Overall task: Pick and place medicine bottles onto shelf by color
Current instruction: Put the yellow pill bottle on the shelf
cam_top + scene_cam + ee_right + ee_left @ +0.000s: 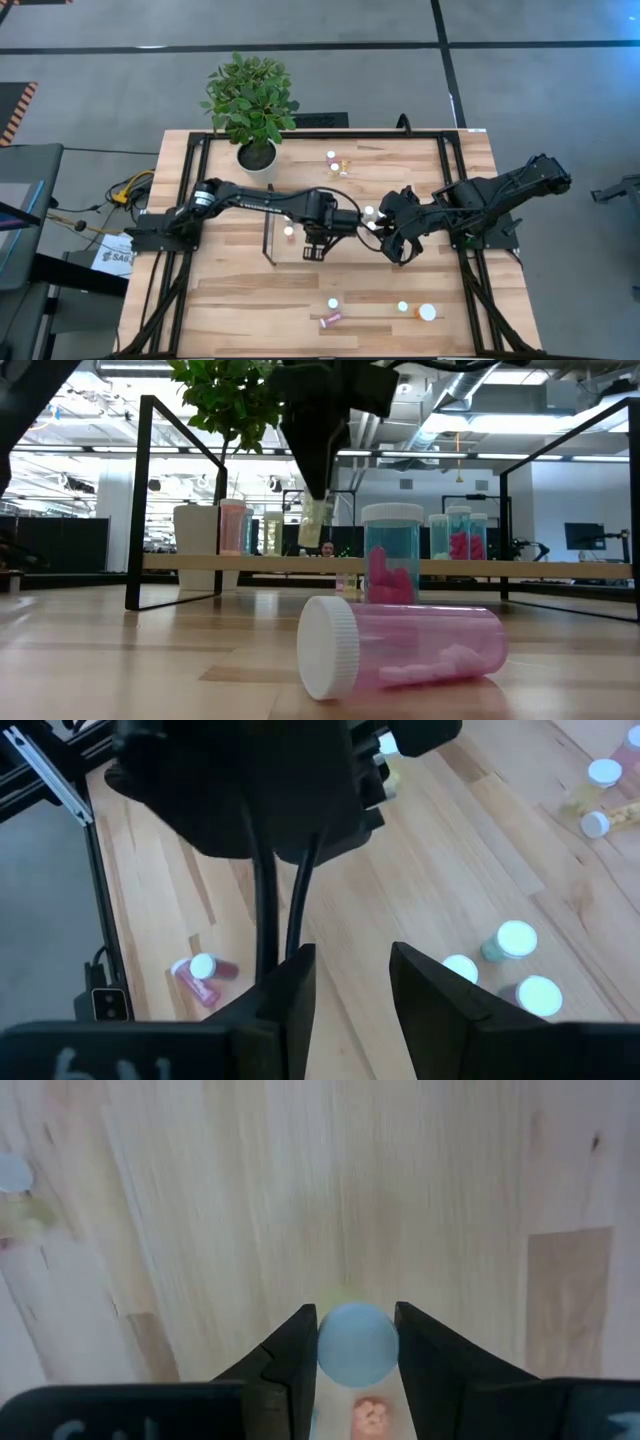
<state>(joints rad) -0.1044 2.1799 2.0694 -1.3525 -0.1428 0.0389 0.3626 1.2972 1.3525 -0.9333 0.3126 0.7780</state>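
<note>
Left gripper [355, 1348], jaws closed on a white-capped yellowish medicine bottle [355, 1342], hangs mid-frame over the low light-wood shelf [560, 568], mid-carry; next, lowering beside matching colour. Right gripper [352, 982], partly open and empty, waits centre-right

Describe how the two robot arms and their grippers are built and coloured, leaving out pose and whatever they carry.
Both arms are black and made of slim jointed segments. The left arm has a silvery ring at one joint and pale lettering along its forearm. The left gripper and right gripper each end in two flat, dark, wedge-shaped fingers. Thin black cables hang from the left arm's wrist.
</note>
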